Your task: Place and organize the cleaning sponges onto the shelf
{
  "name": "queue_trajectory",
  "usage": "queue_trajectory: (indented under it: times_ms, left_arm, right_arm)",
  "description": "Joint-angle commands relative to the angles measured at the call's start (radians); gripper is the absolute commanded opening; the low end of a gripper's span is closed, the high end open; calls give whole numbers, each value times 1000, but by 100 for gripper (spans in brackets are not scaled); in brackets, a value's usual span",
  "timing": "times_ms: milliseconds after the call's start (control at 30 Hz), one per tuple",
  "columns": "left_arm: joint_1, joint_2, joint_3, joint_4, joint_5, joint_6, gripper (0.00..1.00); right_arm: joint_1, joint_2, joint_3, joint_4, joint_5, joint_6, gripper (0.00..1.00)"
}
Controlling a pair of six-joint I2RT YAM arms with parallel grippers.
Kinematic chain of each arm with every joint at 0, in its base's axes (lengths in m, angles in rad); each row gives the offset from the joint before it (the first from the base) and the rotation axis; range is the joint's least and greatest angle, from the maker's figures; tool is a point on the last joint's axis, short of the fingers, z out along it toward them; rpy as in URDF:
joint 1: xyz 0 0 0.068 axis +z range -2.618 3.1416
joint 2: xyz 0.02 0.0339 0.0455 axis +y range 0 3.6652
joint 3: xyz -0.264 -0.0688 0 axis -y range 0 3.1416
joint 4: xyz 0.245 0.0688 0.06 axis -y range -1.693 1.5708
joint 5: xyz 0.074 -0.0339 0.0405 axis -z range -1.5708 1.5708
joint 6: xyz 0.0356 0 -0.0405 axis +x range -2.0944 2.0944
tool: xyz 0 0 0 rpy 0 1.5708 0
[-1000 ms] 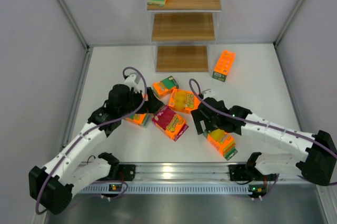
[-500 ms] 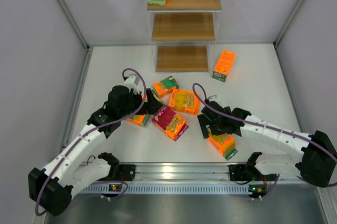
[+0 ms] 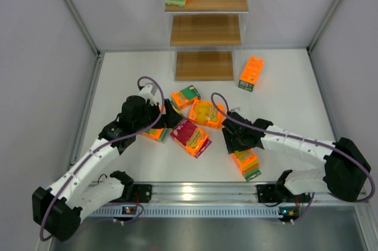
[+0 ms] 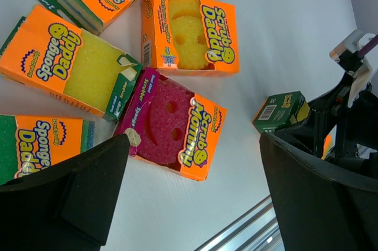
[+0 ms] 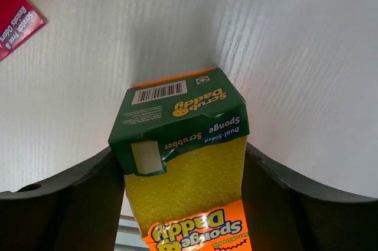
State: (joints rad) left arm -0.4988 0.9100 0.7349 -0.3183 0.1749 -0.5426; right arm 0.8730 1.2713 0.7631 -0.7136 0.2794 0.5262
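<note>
The right end effector (image 5: 183, 159) is seen closed around a yellow-and-green sponge pack (image 5: 180, 118), with one finger laid against each long side (how firm the hold is cannot be judged); the pack's long axis runs along the fingers, with its green barcode end pointing away from the wrist. From overhead, the pack is found on the tabletop (image 3: 283, 97), near the front edge and right of centre, so the right arm is much the nearer; the shelf (image 3: 205, 29) stands well beyond it at the far edge, so the carry is judged to lead away from the bases. The left end effector (image 4: 192, 144) is spread wide above the loose packs (image 4: 189, 35); nothing is held.
</note>
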Motion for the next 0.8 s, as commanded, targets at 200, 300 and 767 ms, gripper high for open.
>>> queue_trajectory:
  times_ms: [200,300,767]
  left_arm:
    - [-4,59,40,19,14,12,98]
    - [-6,67,38,19,14,18,98]
    - [-4,-16,20,18,-8,32,98]
  right_arm:
    - [-225,-41,137,60,47,169,54]
    - [-282,0,172,137,64,175,58]
    - [-260,61,164,158,61,170,99]
